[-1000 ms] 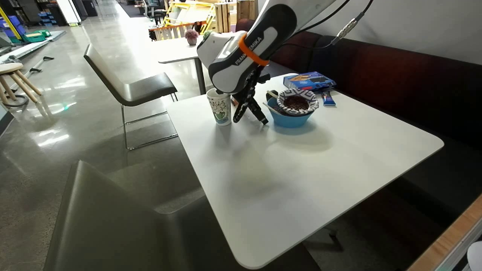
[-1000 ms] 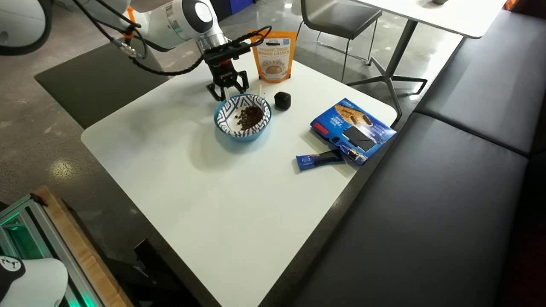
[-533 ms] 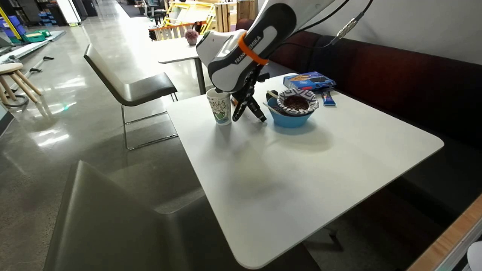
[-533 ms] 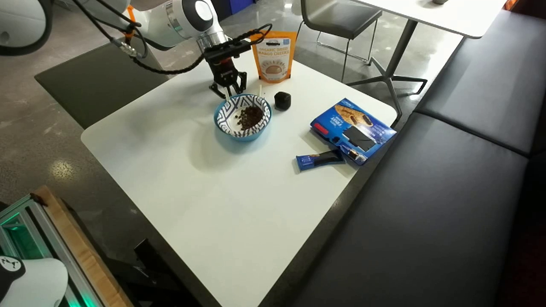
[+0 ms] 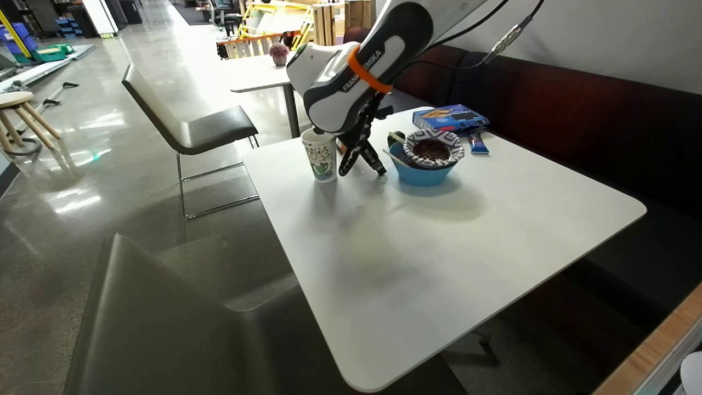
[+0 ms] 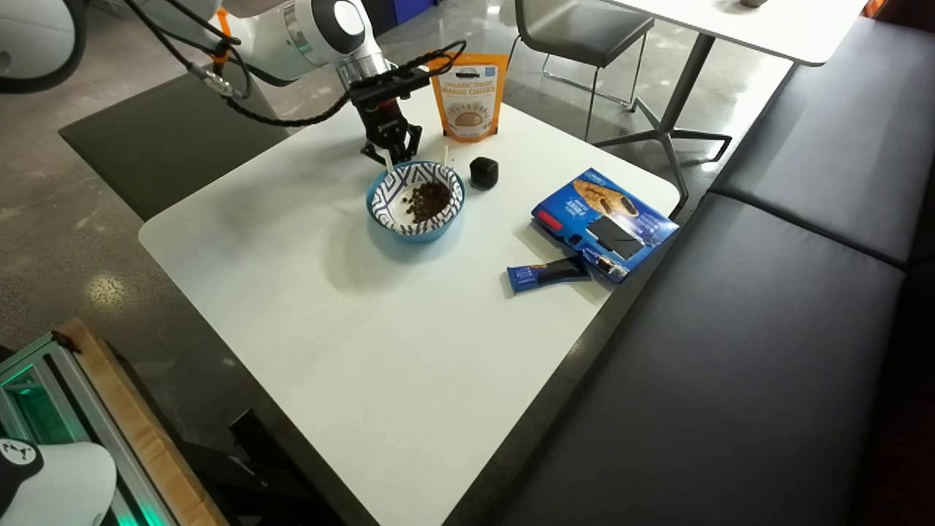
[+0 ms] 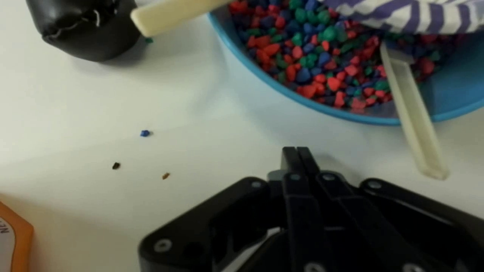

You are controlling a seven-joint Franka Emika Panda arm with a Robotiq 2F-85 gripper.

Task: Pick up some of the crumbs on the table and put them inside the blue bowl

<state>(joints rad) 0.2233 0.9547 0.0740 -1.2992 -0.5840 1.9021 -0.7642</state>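
Note:
My gripper [image 7: 296, 148] is shut, its two fingertips side by side with nothing visible between them. It is over the white table [image 6: 350, 351], just beside the blue bowl [image 7: 363, 119]. Red, green and blue bits fill that bowl, and a patterned paper bowl [image 6: 393, 208] rests in its top. Loose crumbs lie left of the fingertips in the wrist view: a blue crumb [image 7: 145, 133], a dark crumb [image 7: 116, 165] and a brown crumb [image 7: 165, 175]. A green crumb [image 7: 149, 40] shows by a black lump. In an exterior view the gripper [image 6: 400, 157] stands behind the bowl's rim.
Two pale handles stick out over the bowl's rim, one handle [image 7: 412, 117] right of my fingertips. Close to the gripper stand a paper cup [image 5: 319, 159] and an orange pouch [image 6: 469, 102]. A black lump [image 6: 484, 173], blue box [image 6: 606, 223] and blue packet [image 6: 548, 274] lie beyond.
The gripper's fingers have come together from a wide spread. The arm has stayed almost in place, and the bowl and other things have not moved.

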